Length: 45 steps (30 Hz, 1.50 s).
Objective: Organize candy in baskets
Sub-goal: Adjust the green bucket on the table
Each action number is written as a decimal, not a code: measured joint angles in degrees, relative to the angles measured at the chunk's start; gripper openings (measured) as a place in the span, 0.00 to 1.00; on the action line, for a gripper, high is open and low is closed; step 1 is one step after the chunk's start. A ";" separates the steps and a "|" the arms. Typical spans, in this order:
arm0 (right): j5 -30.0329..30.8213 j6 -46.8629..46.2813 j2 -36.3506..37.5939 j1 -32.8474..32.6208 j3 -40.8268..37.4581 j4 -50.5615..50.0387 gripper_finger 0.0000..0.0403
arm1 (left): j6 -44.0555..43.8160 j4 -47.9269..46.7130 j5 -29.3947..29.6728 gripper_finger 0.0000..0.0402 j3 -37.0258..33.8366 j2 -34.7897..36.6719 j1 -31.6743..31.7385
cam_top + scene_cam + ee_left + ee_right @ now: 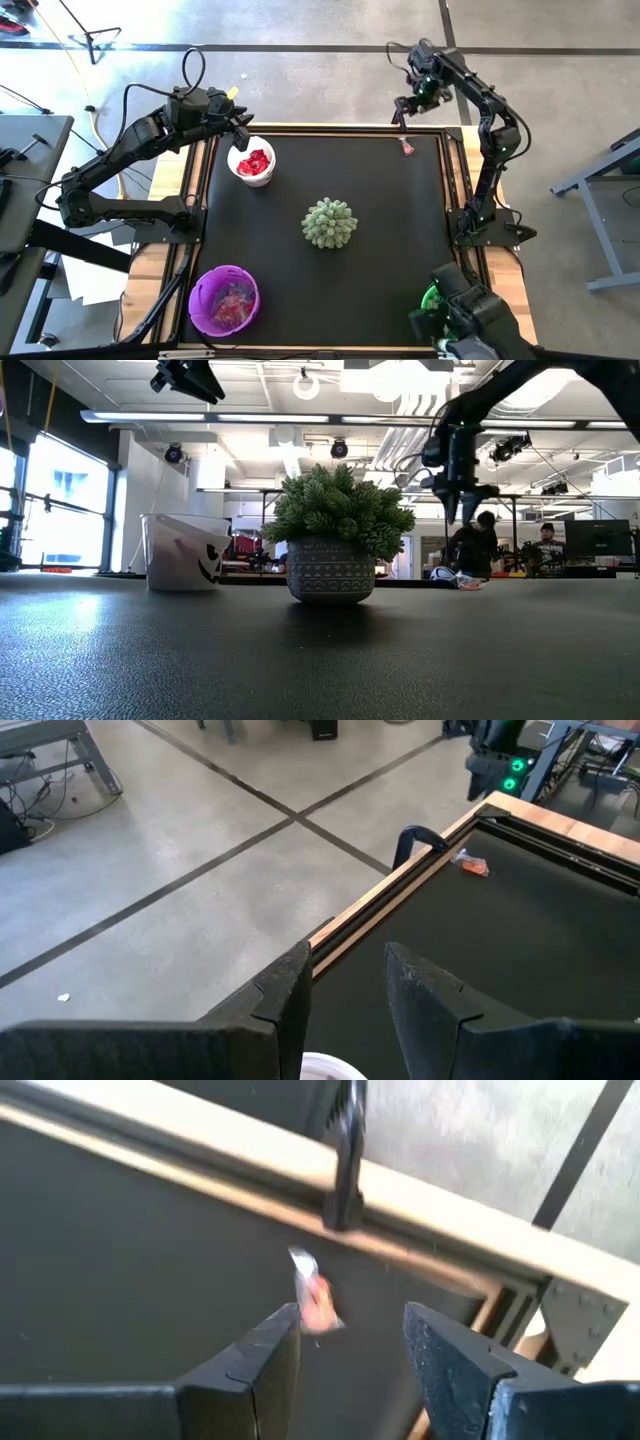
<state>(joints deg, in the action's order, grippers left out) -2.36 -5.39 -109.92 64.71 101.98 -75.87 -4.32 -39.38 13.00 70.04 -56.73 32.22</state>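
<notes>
A pinkish candy (407,147) lies alone on the black mat near the table's far right corner. My right gripper (350,1320) hangs open above it, fingers pointing down, clear of the candy (316,1298). The white basket (252,163) at the far left holds red candy. My left gripper (243,130) hovers open just beyond and above it, with nothing between its fingers (290,985). The purple basket (224,298), with mixed candy inside, stands at the near left. The green basket (430,298) at the near right is mostly hidden behind dark gear.
A spiky pale-green plant in a pot (329,222) stands at the mat's middle. A raised wooden rim (370,910) runs round the table, with a black clamp (345,1150) on its far edge close to the candy. Bare mat lies between the baskets.
</notes>
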 joint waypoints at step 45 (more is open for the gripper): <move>-1.21 0.59 -22.28 -5.88 22.79 -14.15 0.44 | -1.30 -4.38 0.00 0.28 0.00 0.00 0.00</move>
<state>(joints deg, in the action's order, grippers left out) -3.57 -4.80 -132.20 58.83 124.77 -90.02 -5.62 -43.76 13.00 70.04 -56.73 32.21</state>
